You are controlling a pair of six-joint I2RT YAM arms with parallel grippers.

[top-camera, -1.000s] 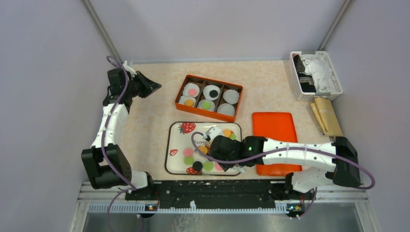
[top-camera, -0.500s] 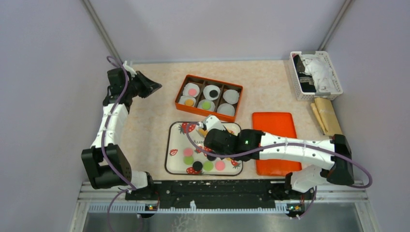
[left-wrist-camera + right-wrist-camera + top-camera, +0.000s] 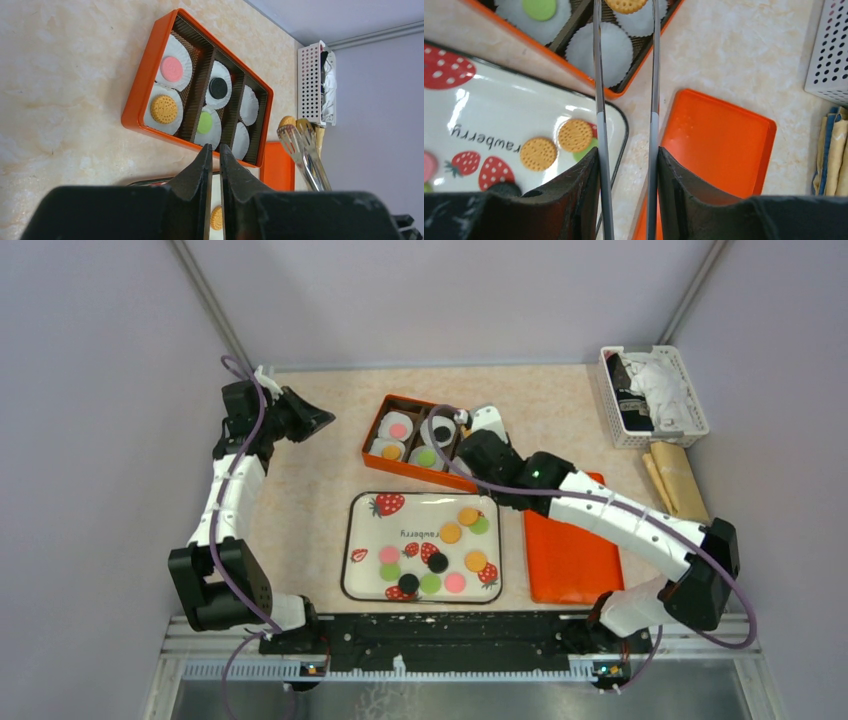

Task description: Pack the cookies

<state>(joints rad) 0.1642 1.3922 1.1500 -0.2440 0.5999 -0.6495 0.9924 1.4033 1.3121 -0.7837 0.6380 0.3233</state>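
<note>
**Right tool holds a cookie over the box**

The right tool (image 3: 626,152) clamps tongs (image 3: 598,75), whose narrowly parted tips pinch an orange cookie (image 3: 625,5) above the box (image 3: 145,85). Other cookies (image 3: 451,533) lie on the tray (image 3: 430,508) just in front of the box. The left tool (image 3: 212,155), closed to a slit and empty, hovers left of the box.

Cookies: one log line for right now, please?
right gripper: shut on tongs | tongs: orange cookie over box | left gripper: shut | tray: holds cookies
</note>
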